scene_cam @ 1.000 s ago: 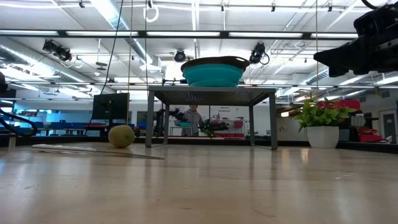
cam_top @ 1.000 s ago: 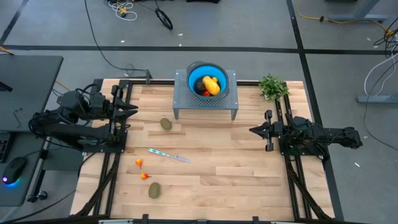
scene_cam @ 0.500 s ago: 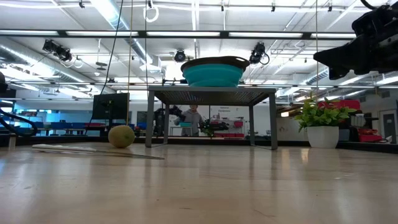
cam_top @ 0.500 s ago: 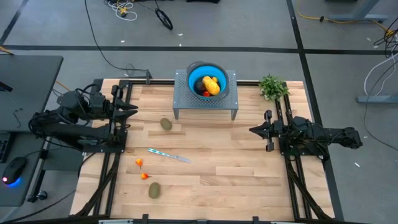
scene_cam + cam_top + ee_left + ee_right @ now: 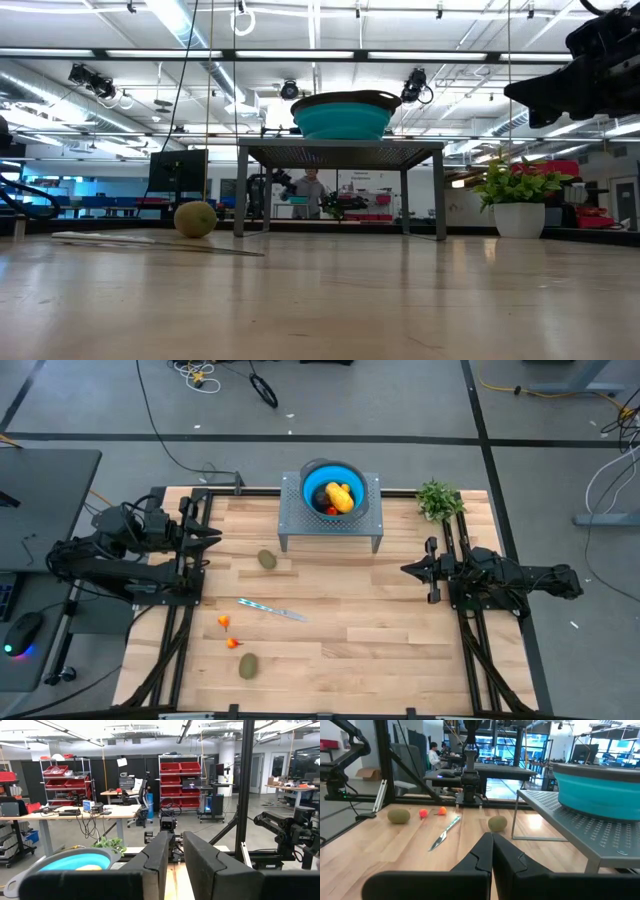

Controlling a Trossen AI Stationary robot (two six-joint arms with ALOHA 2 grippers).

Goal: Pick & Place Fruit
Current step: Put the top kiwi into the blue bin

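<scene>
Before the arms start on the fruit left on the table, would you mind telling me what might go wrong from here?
1. The knife-like stick lies between the kiwi near the stand and the two small red fruits; a reaching arm may knock it.
2. The oval kiwis, including the front one, could roll if nudged.
3. The blue bowl sits on a raised stand; a carried fruit might clip its rim.

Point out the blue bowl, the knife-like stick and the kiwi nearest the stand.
blue bowl (image 5: 318, 488): high view, on its bare inner wall.
knife-like stick (image 5: 272, 609): high view, mid-length on the blade.
kiwi (image 5: 267, 559): high view, centre of the fruit by the stand's leg.
</scene>
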